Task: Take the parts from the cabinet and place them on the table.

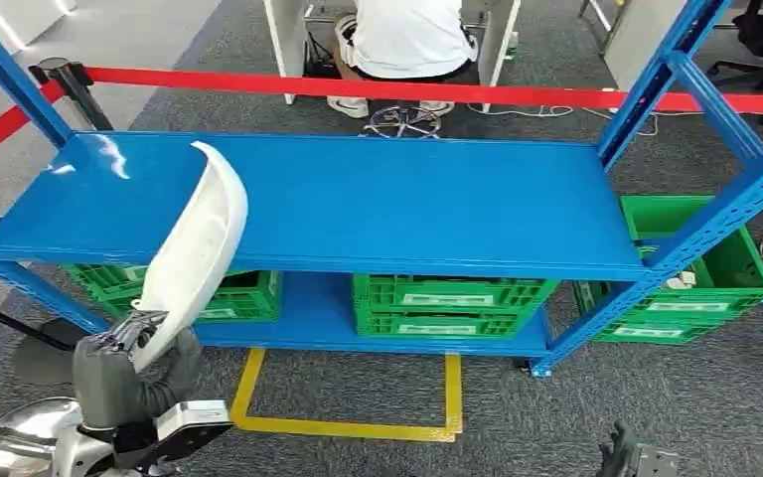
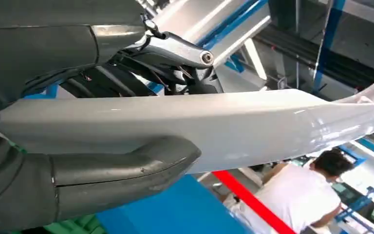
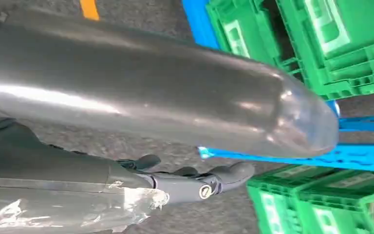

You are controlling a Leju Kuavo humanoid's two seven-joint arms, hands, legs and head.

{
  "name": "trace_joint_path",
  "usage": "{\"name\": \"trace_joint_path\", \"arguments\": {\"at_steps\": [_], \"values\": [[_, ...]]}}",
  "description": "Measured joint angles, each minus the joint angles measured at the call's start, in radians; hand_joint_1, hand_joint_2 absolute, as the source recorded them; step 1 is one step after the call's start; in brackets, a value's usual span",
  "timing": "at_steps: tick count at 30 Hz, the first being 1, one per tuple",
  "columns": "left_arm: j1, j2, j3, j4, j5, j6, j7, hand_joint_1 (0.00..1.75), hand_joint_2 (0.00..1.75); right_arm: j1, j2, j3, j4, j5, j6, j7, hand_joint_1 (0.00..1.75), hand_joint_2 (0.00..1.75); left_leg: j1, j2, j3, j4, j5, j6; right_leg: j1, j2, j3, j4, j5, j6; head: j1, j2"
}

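your left hand (image 1: 124, 363) grips the lower end of the long white curved part (image 1: 197, 248), thumb (image 2: 121, 168) under it and fingers over it. the part's long axis rises up and away from the hand, leaning over the front edge of the blue shelf (image 1: 378, 204). your right hand (image 3: 185, 183) hangs low by the green crates (image 3: 321, 44), fingers loose, holding nothing.

Even, bright indoor light fills my head view. A white glare patch sits on the blue shelf (image 1: 358, 204) at upper left. Soft highlights streak the white part (image 2: 233, 126) across my left wrist picture. My thumb (image 3: 175, 83), close to the right wrist camera, looks blurred and shiny.
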Motion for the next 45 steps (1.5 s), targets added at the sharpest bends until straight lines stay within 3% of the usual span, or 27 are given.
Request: {"name": "trace_joint_path", "arguments": {"at_steps": [1,3,4,5,6,9,10,13,15,17,19,20,21,24,25,26,28,29,30,32,34,36,37,40,42,44,45], "values": [[-0.001,0.000,0.000,0.005,0.006,0.000,-0.003,1.75,1.75,0.000,0.000,-0.009,0.000,-0.001,0.000,0.000,0.00,0.00,-0.002,0.002,-0.013,0.000,0.009,0.000,0.001,0.000,0.022,-0.008,0.029,-0.002,0.000,0.000],[-0.003,0.000,0.000,0.011,0.019,0.000,-0.015,1.75,1.75,0.000,0.000,-0.022,0.000,-0.004,0.000,0.000,0.00,0.00,-0.004,0.008,-0.036,0.001,0.028,-0.003,0.006,-0.004,0.124,-0.128,0.098,-0.012,0.000,0.000],[-0.005,0.000,0.000,0.015,0.025,0.000,-0.022,1.75,1.75,-0.001,0.000,-0.027,-0.001,-0.007,0.000,0.000,0.00,0.00,-0.005,0.010,-0.042,0.003,0.036,-0.007,0.009,-0.017,0.195,-0.222,0.099,-0.017,-0.001,0.000],[-0.006,0.000,-0.001,0.016,0.029,0.000,-0.028,1.75,1.75,-0.005,0.000,-0.029,-0.002,-0.009,0.001,0.000,0.00,0.00,-0.012,0.013,-0.047,0.006,0.042,-0.013,0.015,-0.036,0.255,-0.311,0.063,-0.018,0.001,0.000],[-0.008,0.001,-0.001,0.018,0.032,0.001,-0.032,1.75,1.75,-0.007,0.001,-0.032,-0.004,-0.013,0.001,-0.001,0.00,0.00,-0.012,0.021,-0.047,0.007,0.051,-0.017,0.016,-0.031,0.262,-0.331,0.057,-0.024,-0.003,0.000],[-0.013,0.001,-0.003,0.023,0.037,0.002,-0.038,1.75,1.75,0.002,0.005,-0.043,-0.005,-0.018,0.001,-0.001,0.00,0.00,-0.008,0.034,-0.049,0.006,0.070,-0.031,0.017,-0.016,0.229,-0.328,0.075,-0.045,-0.003,0.000],[-0.013,0.001,-0.003,0.024,0.039,0.002,-0.039,1.75,1.75,0.004,0.008,-0.046,-0.006,-0.019,0.001,-0.001,0.00,0.00,-0.005,0.022,-0.057,0.013,0.047,-0.041,0.013,-0.014,0.220,-0.329,0.087,-0.054,-0.002,0.000],[-0.016,0.002,-0.003,0.027,0.048,0.002,-0.048,1.75,1.75,0.005,0.008,-0.050,-0.006,-0.025,0.013,-0.001,0.00,0.00,0.000,0.003,-0.111,0.194,-0.132,-0.057,0.012,0.003,0.185,-0.327,0.125,-0.066,-0.008,0.000],[-0.021,0.006,-0.008,0.032,0.056,0.002,-0.049,1.75,1.75,0.019,0.001,-0.050,-0.013,-0.045,0.035,-0.001,0.00,0.00,0.004,0.003,-0.130,0.316,-0.170,-0.059,0.012,0.013,0.152,-0.326,0.149,-0.063,-0.008,0.000],[-0.024,0.011,-0.011,0.036,0.062,-0.001,-0.049,1.75,1.75,0.030,-0.006,-0.049,-0.015,-0.066,0.041,-0.001,0.00,0.00,0.006,0.001,-0.075,0.273,-0.112,-0.057,0.011,0.024,0.126,-0.325,0.169,-0.057,-0.008,0.000],[-0.030,0.012,-0.015,0.037,0.065,-0.006,-0.049,1.75,1.75,0.035,-0.008,-0.049,-0.020,-0.075,0.041,-0.001,0.00,0.00,0.009,-0.018,0.038,0.116,-0.061,-0.051,0.010,0.039,0.106,-0.325,0.189,-0.050,-0.008,0.000],[-0.034,0.013,-0.019,0.038,0.067,-0.009,-0.049,1.75,1.75,0.036,-0.009,-0.047,-0.023,-0.079,0.040,-0.001,0.00,0.00,0.008,-0.053,0.107,0.026,-0.073,-0.046,0.012,0.047,0.097,-0.324,0.199,-0.045,-0.008,0.000],[-0.038,0.014,-0.022,0.038,0.068,-0.011,-0.049,1.75,1.75,0.035,-0.009,-0.045,-0.026,-0.080,0.040,-0.001,0.00,0.00,0.010,-0.058,0.131,-0.028,-0.085,-0.039,0.015,0.054,0.089,-0.320,0.209,-0.040,-0.007,0.000],[-0.043,0.018,-0.028,0.045,0.071,-0.013,-0.050,1.75,1.75,0.047,-0.010,-0.042,-0.028,-0.090,0.035,-0.001,0.00,0.00,0.003,-0.041,0.112,-0.025,-0.075,-0.022,0.010,0.073,0.077,-0.333,0.244,-0.019,-0.007,0.000],[-0.046,0.019,-0.030,0.047,0.073,-0.015,-0.050,1.75,1.75,0.053,-0.013,-0.042,-0.028,-0.092,0.034,-0.001,0.00,0.00,0.010,-0.029,0.099,-0.029,-0.062,-0.012,0.006,0.062,0.070,-0.326,0.234,-0.016,-0.008,0.000],[-0.048,0.019,-0.032,0.049,0.074,-0.016,-0.050,1.75,1.75,0.056,-0.013,-0.042,-0.028,-0.094,0.035,-0.001,0.00,0.00,0.008,-0.023,0.087,-0.029,-0.054,-0.004,0.007,0.035,0.050,-0.298,0.184,-0.013,-0.002,0.000],[-0.048,0.021,-0.033,0.050,0.075,-0.016,-0.050,1.75,1.75,0.054,-0.014,-0.040,-0.028,-0.095,0.035,-0.001,0.00,0.00,0.007,-0.004,0.066,-0.029,-0.035,0.003,0.007,0.014,0.014,-0.158,0.059,-0.006,0.002,0.000],[-0.048,0.022,-0.033,0.051,0.076,-0.016,-0.051,1.75,1.75,0.053,-0.014,-0.039,-0.028,-0.097,0.035,-0.001,0.00,0.00,0.006,0.006,0.053,-0.028,-0.023,0.004,0.007,0.011,-0.003,-0.077,0.018,-0.002,0.002,0.000],[-0.049,0.024,-0.034,0.053,0.079,-0.016,-0.051,1.75,1.75,0.052,-0.014,-0.038,-0.028,-0.099,0.034,-0.001,0.00,0.00,0.005,0.016,0.039,-0.027,-0.013,0.003,0.007,0.011,-0.008,-0.021,0.011,0.000,0.002,0.000],[-0.050,0.026,-0.034,0.057,0.081,-0.018,-0.054,1.75,1.75,0.054,-0.014,-0.038,-0.028,-0.103,0.031,-0.001,0.00,0.00,0.003,0.034,0.012,-0.025,0.007,0.000,0.007,0.010,0.036,-0.027,0.078,0.001,0.001,0.000],[-0.054,0.026,-0.034,0.061,0.082,-0.023,-0.056,1.75,1.75,0.056,-0.015,-0.038,-0.029,-0.108,0.027,-0.001,0.00,0.00,0.004,0.047,-0.011,-0.022,0.024,-0.007,0.007,-0.008,0.158,-0.183,0.137,-0.001,0.002,0.000],[-0.058,0.027,-0.034,0.062,0.085,-0.027,-0.059,1.75,1.75,0.050,-0.015,-0.037,-0.032,-0.111,0.028,-0.001,0.00,0.00,-0.001,0.060,-0.018,-0.019,0.037,-0.018,0.020,-0.048,0.273,-0.361,0.086,-0.003,0.002,0.000],[-0.060,0.027,-0.035,0.063,0.088,-0.029,-0.061,1.75,1.75,0.049,-0.015,-0.036,-0.034,-0.112,0.027,-0.001,0.00,0.00,-0.001,0.070,-0.021,-0.020,0.051,-0.022,0.021,-0.044,0.273,-0.373,0.083,-0.018,-0.003,0.000],[-0.064,0.028,-0.040,0.068,0.090,-0.030,-0.063,1.75,1.75,0.059,-0.015,-0.036,-0.034,-0.113,0.024,-0.001,0.00,0.00,0.002,0.081,-0.028,-0.025,0.064,-0.036,0.020,-0.022,0.238,-0.385,0.111,-0.035,0.000,0.000],[-0.066,0.029,-0.040,0.071,0.091,-0.031,-0.064,1.75,1.75,0.056,-0.017,-0.037,-0.034,-0.115,0.021,-0.001,0.00,0.00,0.009,0.020,-0.057,0.042,-0.029,-0.049,0.015,-0.013,0.227,-0.379,0.133,-0.057,0.001,0.000],[-0.067,0.031,-0.041,0.074,0.092,-0.031,-0.064,1.75,1.75,0.055,-0.017,-0.037,-0.034,-0.117,0.021,-0.001,0.00,0.00,0.011,0.003,-0.109,0.221,-0.134,-0.057,0.015,0.002,0.199,-0.373,0.150,-0.061,-0.003,0.000],[-0.067,0.032,-0.041,0.077,0.092,-0.031,-0.064,1.75,1.75,0.056,-0.017,-0.037,-0.034,-0.119,0.021,-0.001,0.00,0.00,0.011,0.001,-0.127,0.290,-0.160,-0.058,0.015,0.010,0.184,-0.371,0.160,-0.059,-0.005,0.000]]}}
